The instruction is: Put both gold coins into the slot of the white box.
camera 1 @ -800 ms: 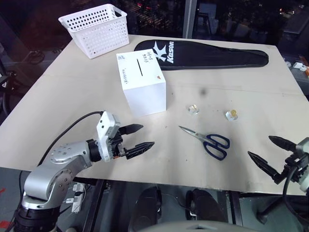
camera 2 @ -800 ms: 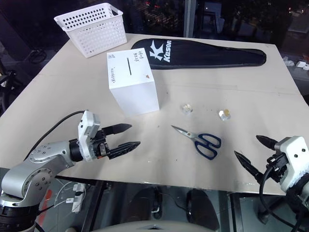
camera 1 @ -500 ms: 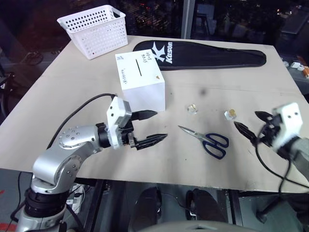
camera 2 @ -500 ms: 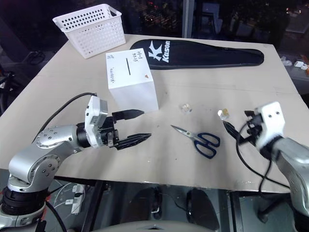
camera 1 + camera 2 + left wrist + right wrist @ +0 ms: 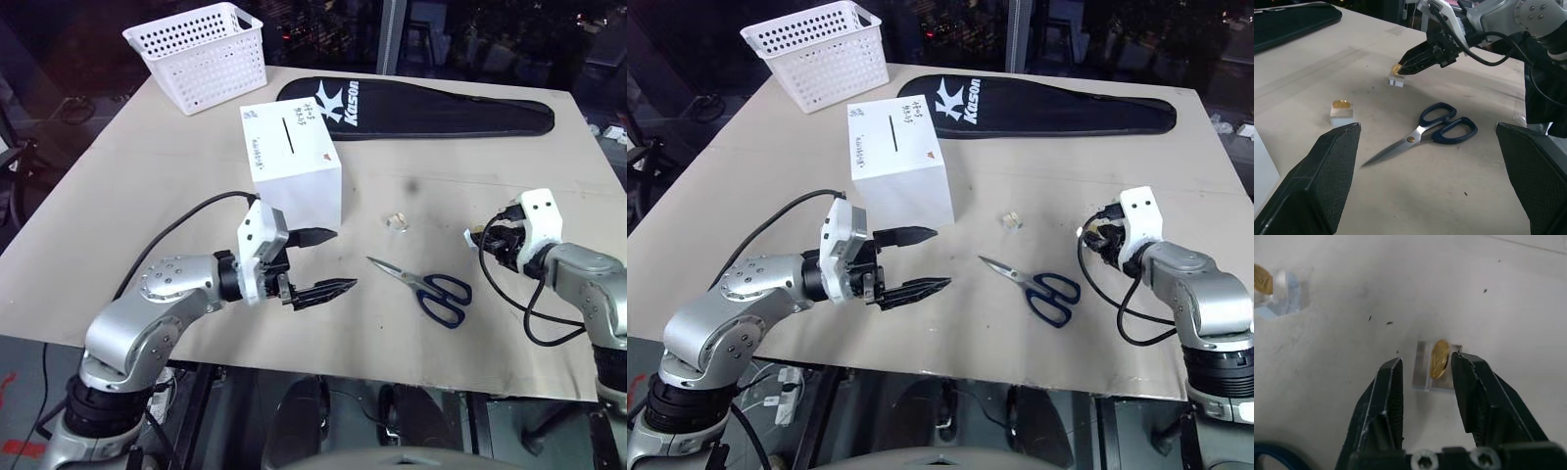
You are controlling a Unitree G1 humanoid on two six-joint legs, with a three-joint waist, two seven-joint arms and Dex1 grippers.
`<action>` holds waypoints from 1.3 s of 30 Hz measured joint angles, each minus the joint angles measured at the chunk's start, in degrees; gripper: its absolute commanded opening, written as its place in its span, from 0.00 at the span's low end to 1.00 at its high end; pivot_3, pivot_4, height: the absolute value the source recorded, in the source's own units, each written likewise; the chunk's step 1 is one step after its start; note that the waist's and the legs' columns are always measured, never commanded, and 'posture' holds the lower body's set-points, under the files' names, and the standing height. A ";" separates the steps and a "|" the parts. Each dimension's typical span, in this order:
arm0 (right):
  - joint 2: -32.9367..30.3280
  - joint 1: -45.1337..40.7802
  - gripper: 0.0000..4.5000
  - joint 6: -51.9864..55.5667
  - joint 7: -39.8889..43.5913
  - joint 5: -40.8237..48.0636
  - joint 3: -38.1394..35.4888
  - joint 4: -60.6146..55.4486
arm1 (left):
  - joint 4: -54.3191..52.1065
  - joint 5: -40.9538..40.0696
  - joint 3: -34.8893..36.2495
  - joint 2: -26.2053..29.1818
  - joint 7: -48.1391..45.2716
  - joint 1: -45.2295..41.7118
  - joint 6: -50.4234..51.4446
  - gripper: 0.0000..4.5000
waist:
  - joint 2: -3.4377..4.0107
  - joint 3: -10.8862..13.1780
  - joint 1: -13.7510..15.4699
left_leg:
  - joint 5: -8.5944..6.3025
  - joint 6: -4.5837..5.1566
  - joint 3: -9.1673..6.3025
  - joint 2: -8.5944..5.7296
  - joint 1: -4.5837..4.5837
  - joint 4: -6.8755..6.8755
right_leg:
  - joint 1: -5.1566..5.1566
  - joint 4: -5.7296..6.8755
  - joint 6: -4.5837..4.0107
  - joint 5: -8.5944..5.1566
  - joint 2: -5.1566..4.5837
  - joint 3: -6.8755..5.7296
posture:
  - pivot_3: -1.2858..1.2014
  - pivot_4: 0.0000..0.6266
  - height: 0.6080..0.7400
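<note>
Worktop (image 5: 147, 176) carries a black racket cover (image 5: 421, 106), white basket (image 5: 201, 54) and white box (image 5: 291, 166), slot (image 5: 288, 136) uppermost. Scissors (image 5: 423, 287) lie between the arms. Left claw (image 5: 325, 262) hovers near the box, fingers wide apart. Right claw (image 5: 1425, 377), half-parted, straddles one gold coin (image 5: 1439, 358) on its clear block (image 5: 1422, 369); the other gold coin (image 5: 1341, 104) lies near the scissors' blades.

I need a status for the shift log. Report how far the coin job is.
Done: nothing; no coin is in the white box slot yet. In hand: the right pincer is open around one gold coin on its clear block, not yet gripping. Left: grab it, drop it in, then the other coin. The left pincer is open, holding nothing.
</note>
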 measured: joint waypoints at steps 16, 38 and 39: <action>0.00 -1.31 0.01 0.62 0.09 -0.61 -0.03 2.02 | -1.09 0.03 0.04 -0.06 1.72 1.62 -1.06 1.00 | 0.00 0.00 0.03 | 0.00 0.01 0.04 0.02 0.06 0.03 | 0.02 0.05 0.00 0.01 0.02 0.01 | 0.52 0.24 1.00; 0.02 -0.86 0.00 4.80 10.32 27.41 -13.10 -16.09 | 5.97 -13.64 2.16 -5.69 3.77 -11.44 8.79 0.52 | 0.00 0.00 -0.13 | 0.00 0.01 0.00 0.04 0.11 0.06 | 0.10 0.08 0.02 0.02 0.05 -0.02 | 0.52 0.24 1.00; 0.09 -1.59 0.00 5.77 10.22 31.06 -13.02 -17.35 | 6.64 -13.64 1.81 -5.82 3.26 -12.83 8.96 0.52 | 0.00 0.00 -0.12 | 0.00 0.02 0.00 0.04 0.11 0.06 | 0.10 0.09 0.02 0.02 0.05 -0.02 | 0.52 0.24 1.00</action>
